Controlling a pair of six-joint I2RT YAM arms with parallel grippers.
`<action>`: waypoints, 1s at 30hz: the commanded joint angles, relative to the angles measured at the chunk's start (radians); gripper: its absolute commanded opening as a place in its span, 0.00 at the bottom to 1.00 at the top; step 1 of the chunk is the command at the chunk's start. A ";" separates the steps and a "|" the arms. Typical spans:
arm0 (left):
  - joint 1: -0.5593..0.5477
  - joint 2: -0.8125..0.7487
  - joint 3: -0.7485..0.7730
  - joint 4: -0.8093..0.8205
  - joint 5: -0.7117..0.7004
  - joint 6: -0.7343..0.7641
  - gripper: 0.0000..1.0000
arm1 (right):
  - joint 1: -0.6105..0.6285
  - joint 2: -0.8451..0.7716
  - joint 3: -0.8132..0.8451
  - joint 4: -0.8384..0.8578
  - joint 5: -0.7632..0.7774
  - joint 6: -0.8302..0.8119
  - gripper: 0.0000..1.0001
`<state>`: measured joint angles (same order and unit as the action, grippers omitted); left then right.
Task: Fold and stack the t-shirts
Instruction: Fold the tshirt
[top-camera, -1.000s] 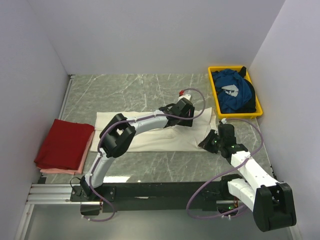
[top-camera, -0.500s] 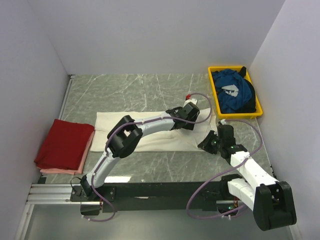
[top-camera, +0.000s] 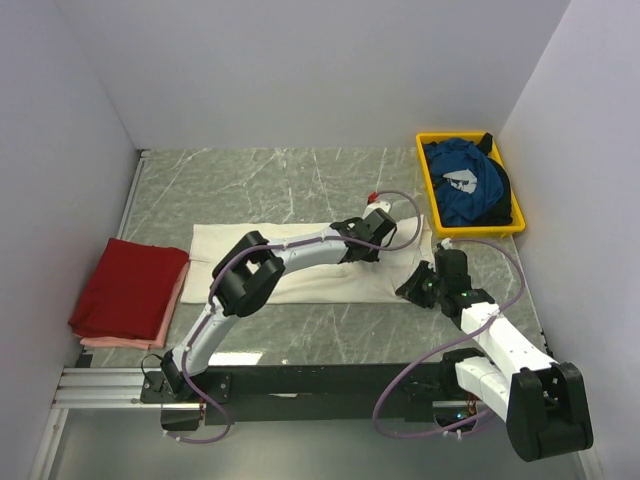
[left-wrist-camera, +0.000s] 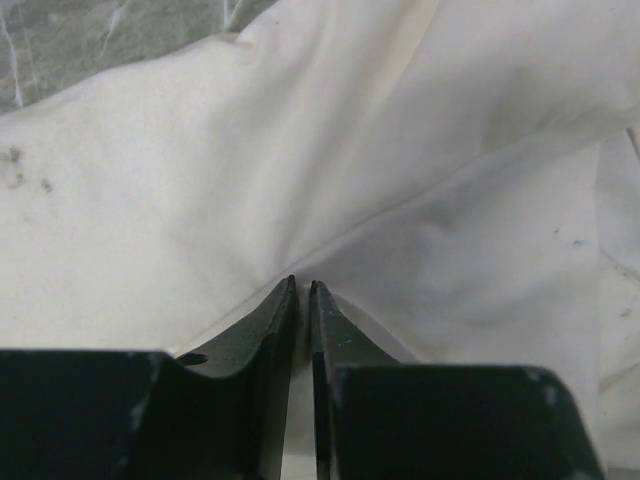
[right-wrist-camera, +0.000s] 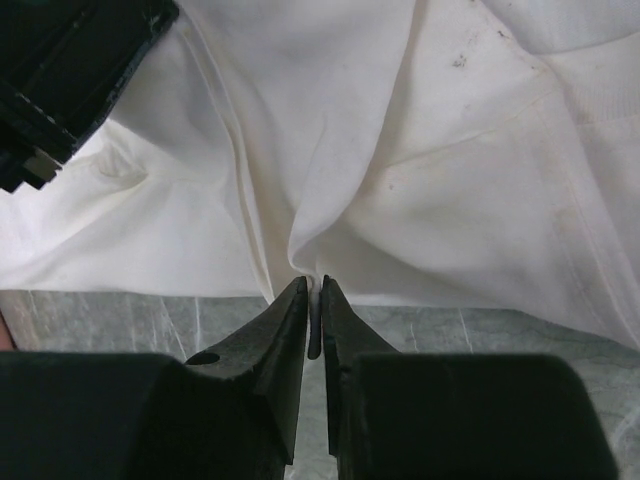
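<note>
At the far left of the table, the red t-shirt is lying folded into a neat rectangle, resting on a pink cloth that is peeking out along its near edge.

Across the middle of the table, the cream t-shirt is lying spread out flat, its long side running left to right. The left arm is stretching over it from the near edge toward its right end.

The left claw is pressing down on the right part of the cream t-shirt. Its fingers are standing almost together, with only a thin slit between them. They are pinching a small ridge of the cloth, and creases are fanning out from the tips.

Just to the right, the right claw is gripping the near right edge of the same t-shirt. Its fingers are likewise nearly closed, and the hem is bunching into folds where they are meeting it. Bare table is showing just below that hem, and part of the left arm is showing dark in the upper left corner of the right wrist view.

At the far right, the yellow tray is sitting by the wall, and the blue t-shirt is lying crumpled inside it with its white print facing up.
</note>
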<state>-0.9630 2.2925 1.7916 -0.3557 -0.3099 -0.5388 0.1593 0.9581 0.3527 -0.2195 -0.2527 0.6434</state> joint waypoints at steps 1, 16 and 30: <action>-0.005 -0.110 -0.046 0.031 -0.023 -0.016 0.16 | 0.008 -0.002 -0.006 0.031 0.013 0.009 0.18; -0.005 -0.312 -0.273 0.181 -0.008 -0.098 0.17 | 0.008 -0.173 -0.001 -0.089 0.032 0.030 0.04; -0.005 -0.446 -0.506 0.290 -0.006 -0.176 0.05 | 0.057 -0.303 -0.011 -0.192 0.053 0.079 0.00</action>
<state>-0.9638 1.9087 1.3109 -0.1345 -0.3122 -0.6846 0.1944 0.6819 0.3511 -0.3771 -0.2222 0.7006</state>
